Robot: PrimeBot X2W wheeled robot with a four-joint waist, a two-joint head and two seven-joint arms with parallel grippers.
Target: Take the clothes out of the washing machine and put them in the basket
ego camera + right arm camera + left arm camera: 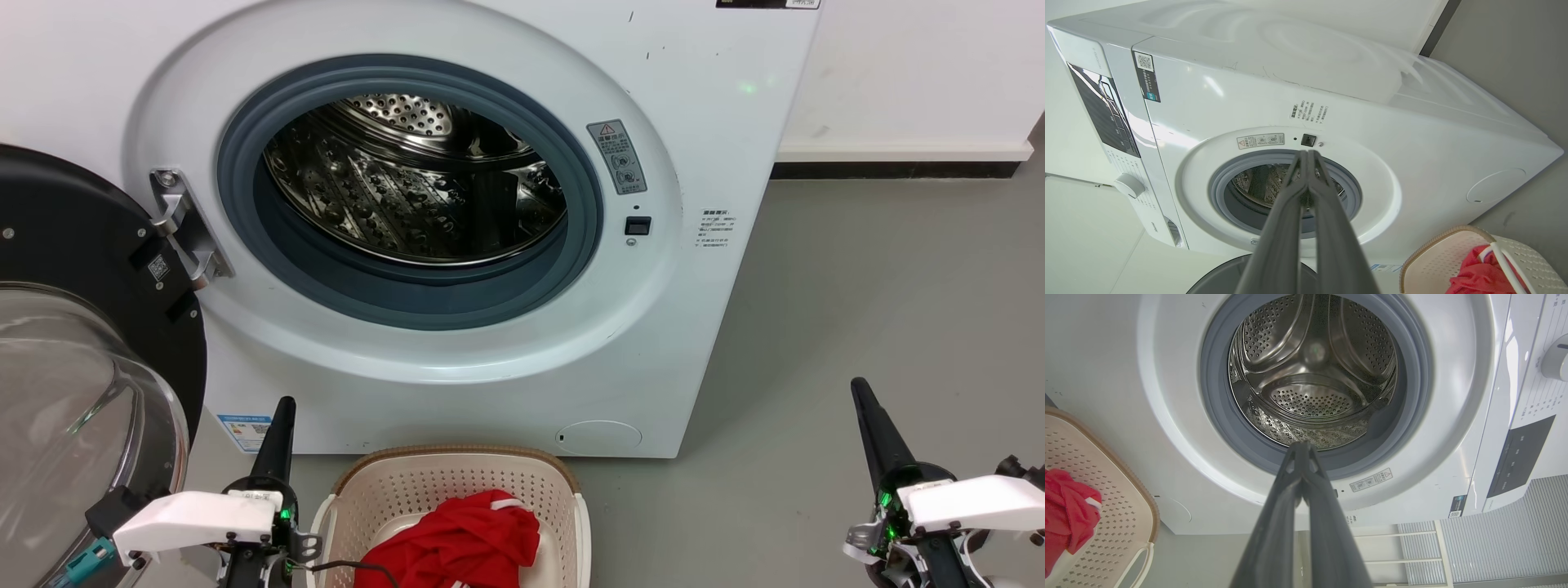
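red clothes (457, 545) in cream basket (457, 478), washing machine (702, 147) drum bare

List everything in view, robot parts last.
washing machine: 1, white, ahead of the robot
drum: 1, perforated steel, inside the grey-rimmed porthole
door: 1, black frame with glass, open at the machine's left
basket: 1, cream with brown rim, on the floor before the washing machine
clothes: 1, red with white trim, in the basket
floor: 1, grey, around the machine
left gripper: 1, dark fingers, shut, lower left beside the basket
right gripper: 1, dark fingers, shut, lower right above the floor
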